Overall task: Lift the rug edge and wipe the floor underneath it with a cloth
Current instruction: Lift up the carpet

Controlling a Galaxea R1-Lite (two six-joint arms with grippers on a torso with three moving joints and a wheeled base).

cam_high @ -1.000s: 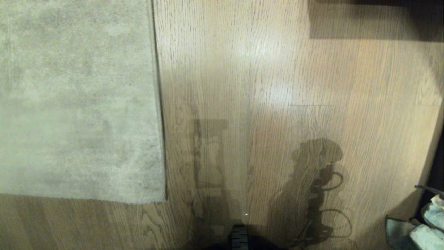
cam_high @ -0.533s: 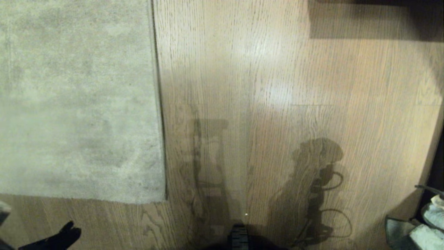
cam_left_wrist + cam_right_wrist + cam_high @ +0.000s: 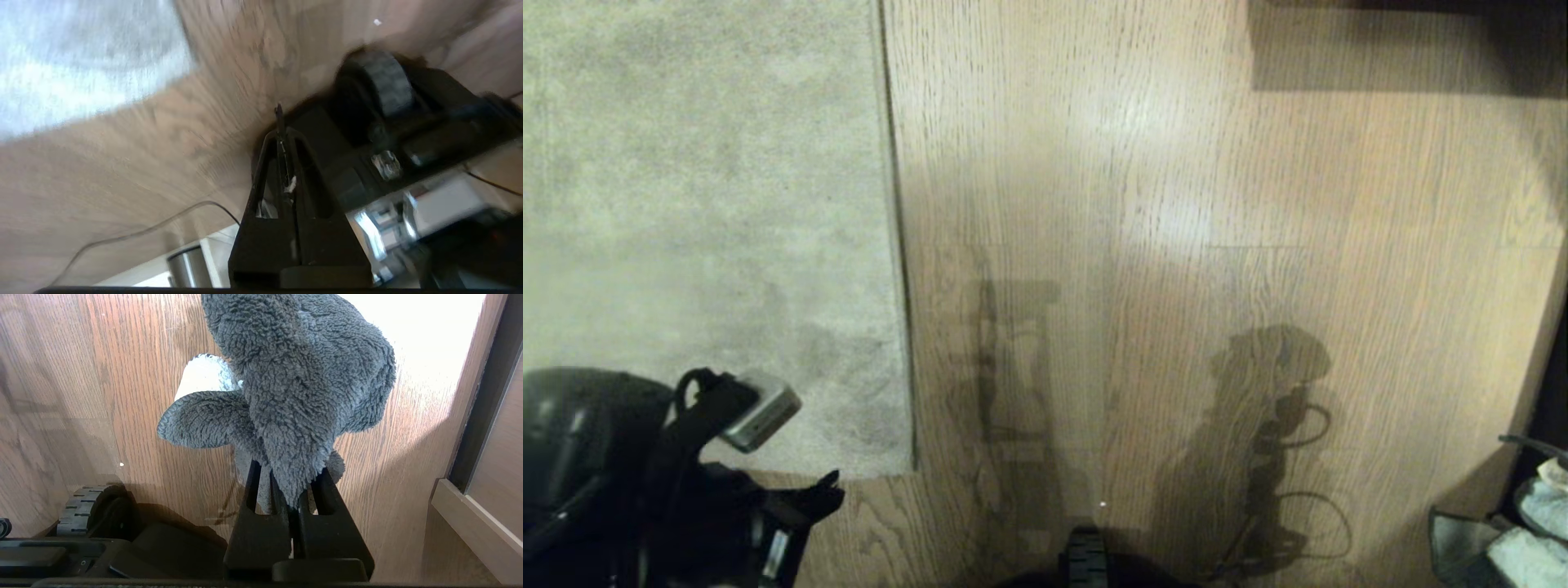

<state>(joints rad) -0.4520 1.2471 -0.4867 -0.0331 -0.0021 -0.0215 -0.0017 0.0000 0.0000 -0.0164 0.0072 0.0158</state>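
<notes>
At the lower left of the head view, the robot's left arm has swung into sight where a second ago only floor and rug showed; its left gripper (image 3: pixel 829 483) now hovers just off the near corner of the rug edge (image 3: pixel 894 327), fingers pressed together and holding nothing. This looks like the start of a reach for the rug corner, and the jaws would have to part before they can pinch it. The rug lies flat on the wood-plank floor (image 3: pixel 1176 204), not yet lifted. The right gripper (image 3: pixel 292 490) is clamped on the grey fluffy cloth (image 3: pixel 294 384), held above the floor beside the robot's base. In the head view the right gripper and the cloth show at the lower right corner. The left wrist view is smeared by motion, so the gripper's height above the floor cannot be judged.
</notes>
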